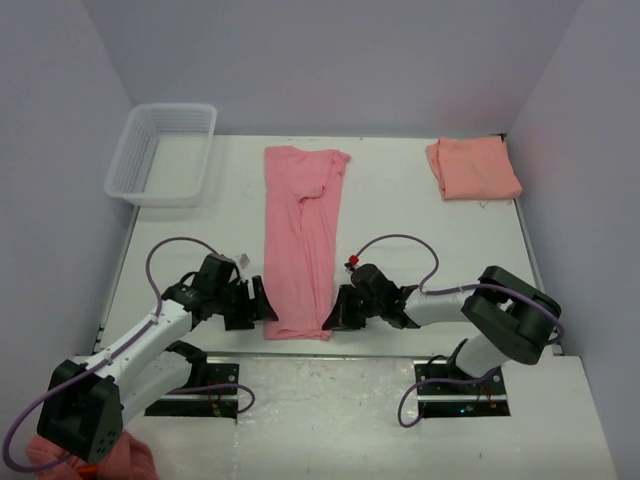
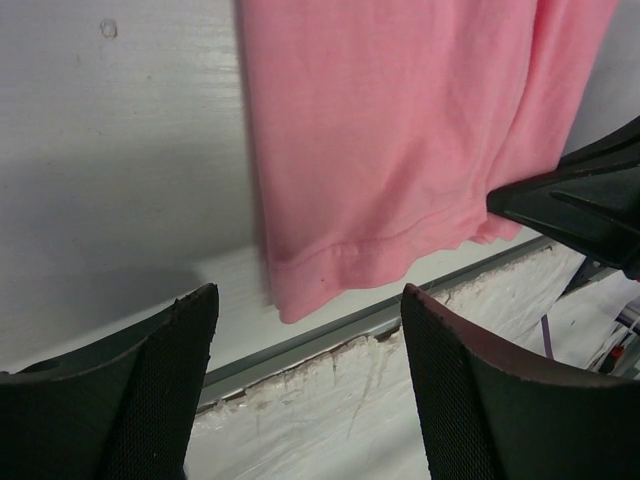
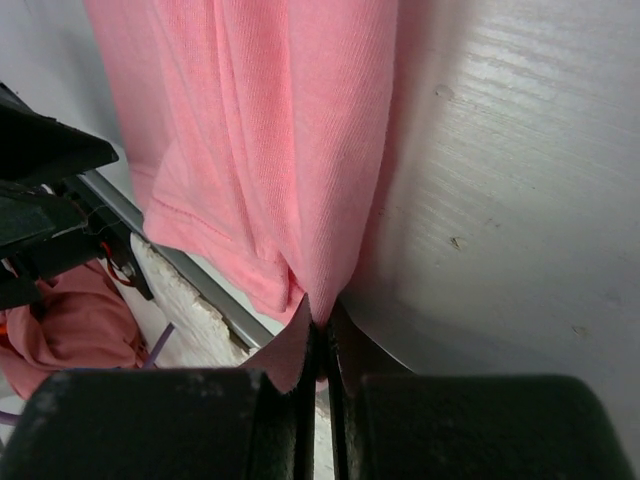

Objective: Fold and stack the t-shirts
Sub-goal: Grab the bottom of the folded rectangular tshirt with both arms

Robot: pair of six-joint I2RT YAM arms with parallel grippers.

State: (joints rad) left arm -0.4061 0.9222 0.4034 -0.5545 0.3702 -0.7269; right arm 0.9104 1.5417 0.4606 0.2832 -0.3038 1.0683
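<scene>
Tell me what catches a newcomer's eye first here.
A long rose-pink t-shirt lies as a strip down the middle of the table. The right gripper has its jaws shut on the shirt's near corner, while the left gripper holds open jaws at the other near corner. A folded salmon-orange t-shirt sits far right.

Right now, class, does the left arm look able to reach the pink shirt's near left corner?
Probably yes: the left gripper stands open at the pink shirt's near left corner, nothing between them; the right gripper is shut on the opposite corner, clear of it.
</scene>
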